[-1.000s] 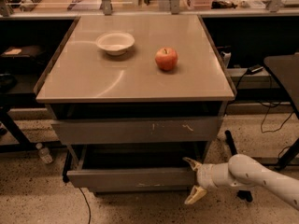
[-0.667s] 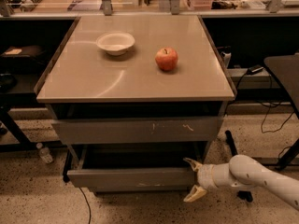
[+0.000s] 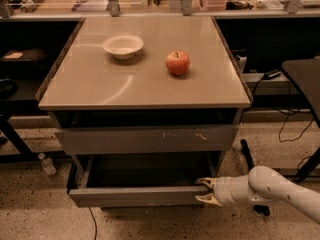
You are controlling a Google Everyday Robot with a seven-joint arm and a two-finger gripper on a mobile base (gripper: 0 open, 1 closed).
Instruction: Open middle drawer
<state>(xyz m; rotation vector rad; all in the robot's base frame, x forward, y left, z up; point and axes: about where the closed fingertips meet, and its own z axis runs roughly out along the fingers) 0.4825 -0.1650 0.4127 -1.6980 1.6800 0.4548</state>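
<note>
The middle drawer point(image 3: 135, 196) is the plain grey one below the scratched front. It stands pulled out toward me, and its shallow grey box point(image 3: 145, 171) shows inside. My gripper point(image 3: 206, 190) is low at the right, at the right end of this drawer's front. Its two pale fingers point(image 3: 204, 182) are spread apart, one above the other, and point left at the front's end. The white arm point(image 3: 280, 189) comes in from the lower right.
The wider drawer front with white scratches point(image 3: 145, 139) sits shut above. A white bowl point(image 3: 123, 45) and a red apple point(image 3: 177, 63) rest on the cabinet top point(image 3: 100, 84). A plastic bottle point(image 3: 46, 164) lies on the floor at left. A dark table point(image 3: 305, 76) and cables stand at right.
The middle drawer's front sits slightly lower in view, so a little further out. The gripper's fingers stand closer together than before.
</note>
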